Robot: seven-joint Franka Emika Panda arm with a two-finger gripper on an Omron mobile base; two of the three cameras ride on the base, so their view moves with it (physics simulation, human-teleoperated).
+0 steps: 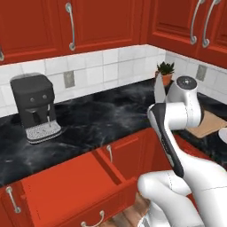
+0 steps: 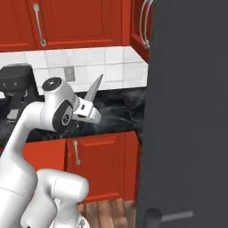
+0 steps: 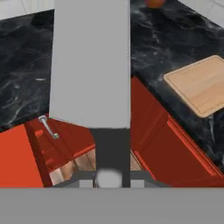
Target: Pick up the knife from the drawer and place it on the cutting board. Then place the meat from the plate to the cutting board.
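Observation:
My gripper [image 2: 87, 111] is shut on the black handle of the knife [image 2: 94, 91], held in the air above the counter's front edge. The broad grey blade [image 3: 92, 61] points up and away from the hand, and in the left base view the knife [image 1: 158, 91] rises beside the arm's wrist. The red drawer [image 1: 71, 190] stands pulled open at the lower left, with its inside in view. On the black counter to the right lies the tan cutting board [image 3: 199, 85], also seen as the board [image 1: 208, 124] behind the arm. A white sliver of the plate [image 1: 224, 135] shows at the right edge. The meat is out of view.
A black coffee machine [image 1: 35, 106] stands on the counter at the left. A small potted plant [image 1: 166, 71] sits in the back corner. A tall dark panel [image 2: 191, 111] blocks the right of the right base view. Red cabinet doors [image 1: 128, 155] run below the counter.

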